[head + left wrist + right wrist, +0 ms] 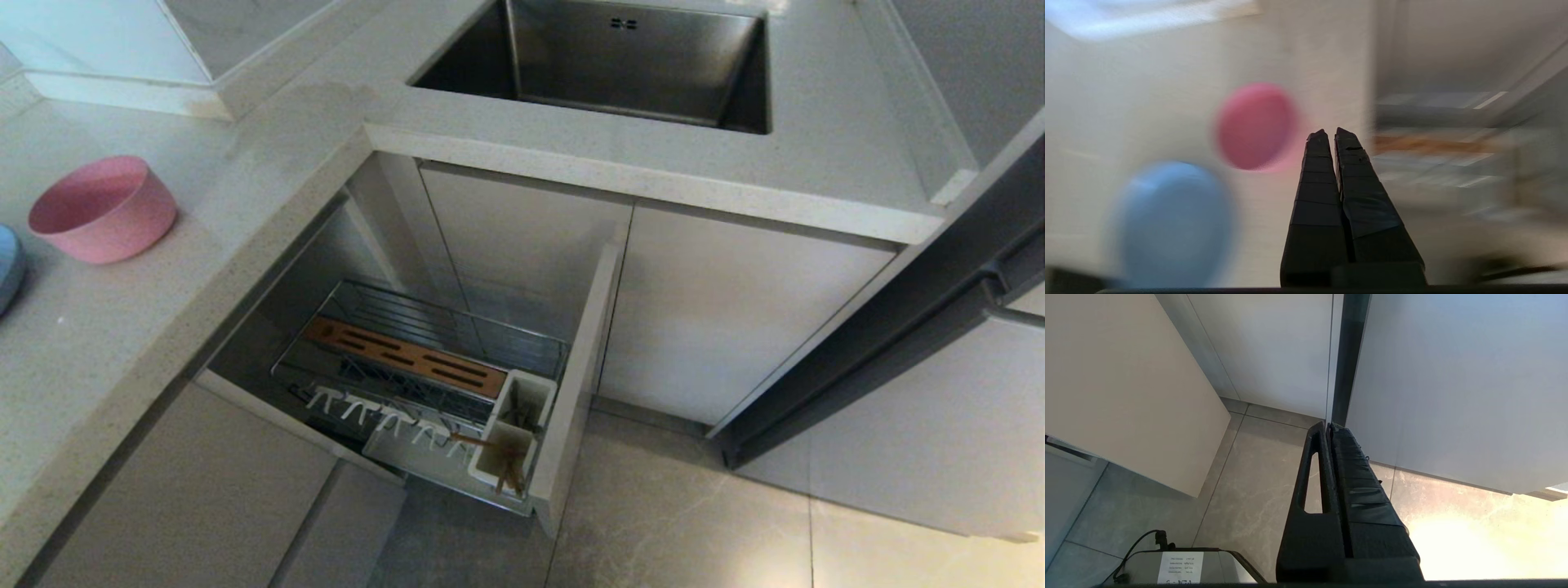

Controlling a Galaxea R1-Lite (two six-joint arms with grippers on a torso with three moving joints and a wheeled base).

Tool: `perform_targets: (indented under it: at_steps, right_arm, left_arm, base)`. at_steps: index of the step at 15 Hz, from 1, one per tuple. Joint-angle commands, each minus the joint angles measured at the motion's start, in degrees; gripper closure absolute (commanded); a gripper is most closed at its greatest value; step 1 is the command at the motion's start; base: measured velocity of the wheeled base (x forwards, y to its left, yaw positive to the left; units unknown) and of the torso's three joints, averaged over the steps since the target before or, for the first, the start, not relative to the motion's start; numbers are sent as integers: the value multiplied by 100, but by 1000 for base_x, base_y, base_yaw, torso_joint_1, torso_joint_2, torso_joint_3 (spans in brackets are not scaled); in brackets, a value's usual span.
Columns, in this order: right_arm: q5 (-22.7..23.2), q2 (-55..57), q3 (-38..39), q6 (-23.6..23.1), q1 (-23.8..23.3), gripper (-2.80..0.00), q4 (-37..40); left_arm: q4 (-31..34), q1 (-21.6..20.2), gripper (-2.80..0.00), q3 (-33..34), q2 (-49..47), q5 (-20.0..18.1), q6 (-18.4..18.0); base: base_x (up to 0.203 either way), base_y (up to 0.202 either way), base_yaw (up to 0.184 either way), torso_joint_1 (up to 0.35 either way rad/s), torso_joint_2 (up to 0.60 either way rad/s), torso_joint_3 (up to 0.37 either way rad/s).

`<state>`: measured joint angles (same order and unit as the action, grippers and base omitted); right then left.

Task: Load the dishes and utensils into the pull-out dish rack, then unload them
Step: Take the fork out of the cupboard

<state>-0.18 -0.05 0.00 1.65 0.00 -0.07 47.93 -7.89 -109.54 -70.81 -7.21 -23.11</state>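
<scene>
since the rack [424,384] stands pulled out below the counter [269,163] edge, a careless swing could clip it. the plate [6,265] and bowl [104,208] sit near the counter's left edge; chopsticks [502,461] lean in the rack's front cup. left gripper [1331,134] is closed, empty; right gripper [1327,426] closed, parked.

A pale speckled countertop [122,343] fills the left of the head view and wraps around a steel sink [620,57] at top centre. Resting directly on it at far left is a pink bowl [104,208], upright. Just beside it, at the frame edge, lies what appears to be the rim of a pale-blue plate [6,265].
</scene>
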Motion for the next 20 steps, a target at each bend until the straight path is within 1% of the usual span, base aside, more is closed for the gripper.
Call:
perform_targets:
  at_steps: [1,2,3,4,5,6,7,8,9,10,11,13,16,18,20]
  right_arm:
    - [1,-4,0,2,0,0,-1]
    - [1,-4,0,2,0,0,-1]
    - [1,-4,0,2,0,0,-1]
    - [1,-4,0,2,0,0,-1]
    - [1,-4,0,2,0,0,-1]
    - [1,-4,0,2,0,0,-1]
    - [1,-4,0,2,0,0,-1]
    - [1,-4,0,2,0,0,-1]
    - [1,-4,0,2,0,0,-1]
    - [1,-4,0,2,0,0,-1]
    - [1,-4,0,2,0,0,-1]
    - [1,-4,0,2,0,0,-1]
    - [1,-4,0,2,0,0,-1]
    - [1,-4,0,2,0,0,-1]
    - [1,-4,0,2,0,0,-1]
  left_arm:
    - [91,4,0,88,324,-318,1705]
    - [301,10,0,128,393,-520,2342]
    - [753,33,0,150,441,-778,2789]
    - [1296,51,0,162,479,-1119,3027]
    - [1836,62,0,163,495,-1366,3100]
    - [2348,70,0,156,500,-1578,3120]
    - [2814,74,0,163,489,-1884,3129]
    - [3174,81,0,189,465,-2227,3100]
    - [3415,95,0,232,428,-2407,2999]
    - [3791,101,0,280,355,-2554,2699]
    - [3973,104,0,348,241,-2640,2469]
    - [3973,108,0,451,-17,-2914,2274]
    - [3973,110,0,506,-480,-3245,2254]
    - [3973,130,0,502,-865,-3303,2313]
    - [3973,201,0,474,-1285,-3295,2551]
  base:
    - [0,0,0,0,0,0]
    - [0,0,0,0,0,0]
    - [0,0,0,0,0,0]
    - [0,0,0,0,0,0]
    - [0,0,0,0,0,0]
    - [0,0,0,0,0,0]
    - [0,0,0,0,0,0]
    - [0,0,0,0,0,0]
    - [0,0,0,0,0,0]
    - [0,0,0,0,0,0]
    - [0,0,0,0,0,0]
    - [0,0,0,0,0,0]
    - [0,0,0,0,0,0]
    - [0,0,0,0,0,0]
    - [0,0,0,0,0,0]
